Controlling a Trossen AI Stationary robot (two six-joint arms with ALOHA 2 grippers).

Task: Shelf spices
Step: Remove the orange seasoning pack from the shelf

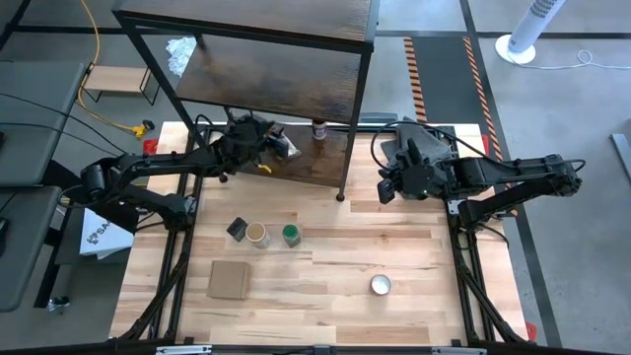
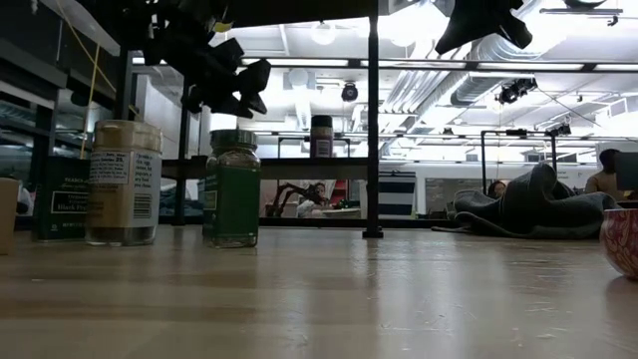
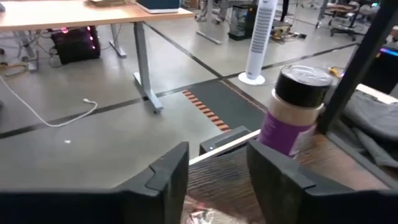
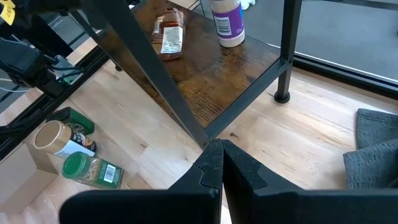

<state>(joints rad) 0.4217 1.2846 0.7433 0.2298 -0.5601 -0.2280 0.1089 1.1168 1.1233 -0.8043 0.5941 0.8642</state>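
Standing on pale wood table (image 1: 394, 247): shelf (image 1: 296, 59); left gripper (image 3: 214, 171) parted, right gripper (image 4: 222, 163) clenched.

3 containers (image 1: 260, 234) on the table (image 1: 394, 247), before the shelf (image 1: 296, 89)

Grey concrete floor (image 1: 552, 108) w/ white tower fan (image 1: 527, 30), orange-striped mat (image 3: 208, 109), desk (image 3: 74, 15) behind, bright ceiling lights (image 2: 409, 20).

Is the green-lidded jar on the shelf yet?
No, the green-lidded jar stands on the table beside the tan-lidded jar, in front of the shelf.
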